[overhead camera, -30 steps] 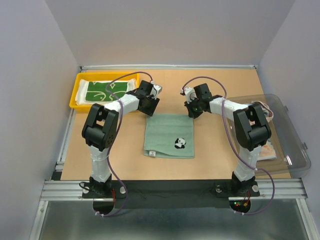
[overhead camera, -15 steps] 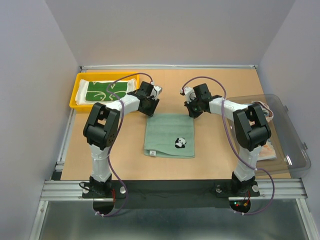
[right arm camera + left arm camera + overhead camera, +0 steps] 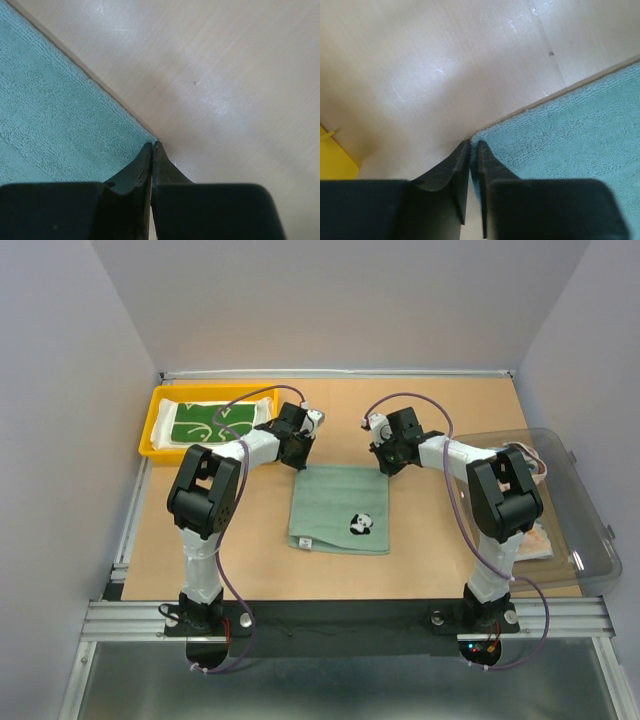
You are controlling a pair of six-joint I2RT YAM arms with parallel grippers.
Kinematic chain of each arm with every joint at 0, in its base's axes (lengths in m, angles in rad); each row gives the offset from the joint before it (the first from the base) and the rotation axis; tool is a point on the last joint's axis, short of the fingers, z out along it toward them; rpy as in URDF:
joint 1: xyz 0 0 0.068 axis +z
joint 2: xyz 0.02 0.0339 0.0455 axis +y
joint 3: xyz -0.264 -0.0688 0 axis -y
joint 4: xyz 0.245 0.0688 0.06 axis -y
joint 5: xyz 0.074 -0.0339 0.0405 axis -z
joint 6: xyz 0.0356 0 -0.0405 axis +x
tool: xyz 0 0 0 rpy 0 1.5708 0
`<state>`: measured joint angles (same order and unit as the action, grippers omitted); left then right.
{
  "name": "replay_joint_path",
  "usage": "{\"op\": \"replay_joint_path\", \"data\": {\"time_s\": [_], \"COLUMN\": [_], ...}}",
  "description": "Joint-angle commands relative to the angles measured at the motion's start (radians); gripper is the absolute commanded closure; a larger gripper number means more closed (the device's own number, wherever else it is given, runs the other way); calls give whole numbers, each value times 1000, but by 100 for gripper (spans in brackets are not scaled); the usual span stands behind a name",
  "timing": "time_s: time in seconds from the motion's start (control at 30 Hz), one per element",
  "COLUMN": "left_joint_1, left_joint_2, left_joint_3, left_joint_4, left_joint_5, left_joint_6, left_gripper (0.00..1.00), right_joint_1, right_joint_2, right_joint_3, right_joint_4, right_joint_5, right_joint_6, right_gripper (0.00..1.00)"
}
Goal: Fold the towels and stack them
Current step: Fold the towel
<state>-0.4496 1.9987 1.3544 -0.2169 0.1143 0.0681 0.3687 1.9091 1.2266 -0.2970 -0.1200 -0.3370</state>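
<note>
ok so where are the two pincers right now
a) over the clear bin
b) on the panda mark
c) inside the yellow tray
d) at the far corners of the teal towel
d: in the wrist views the left pincer and the right pincer each have their tips right at a corner of the teal towel, on its far edge.

No text or number is readable; the teal towel (image 3: 335,498) shows only a panda figure (image 3: 361,526).

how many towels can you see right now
3 for sure: teal towel mid-table, dark green towel in the yellow tray, printed towel seen through the clear bin; more may lie hidden beneath.
</note>
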Motion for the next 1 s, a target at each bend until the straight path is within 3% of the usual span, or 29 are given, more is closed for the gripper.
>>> {"op": "replay_joint_path", "data": {"time_s": [0.0, 0.1, 0.53, 0.97], "left_joint_1": [20, 20, 38, 38], "left_joint_2": [60, 49, -205, -371], "left_joint_3": [-21, -24, -34, -210], "left_joint_4": [-78, -79, 25, 135], "left_joint_5": [-13, -13, -5, 61], "left_joint_6": [16, 22, 33, -39], "left_gripper": [88, 100, 100, 100], "right_joint_1": [-8, -8, -8, -5], "right_joint_2": [2, -10, -137, -311], "right_joint_3": [-50, -49, 11, -67], "right_joint_4": [-70, -67, -56, -50], "right_joint_5": [108, 115, 203, 96], "right_joint_6": [-19, -19, 27, 88], "right_gripper": [99, 99, 100, 100]}}
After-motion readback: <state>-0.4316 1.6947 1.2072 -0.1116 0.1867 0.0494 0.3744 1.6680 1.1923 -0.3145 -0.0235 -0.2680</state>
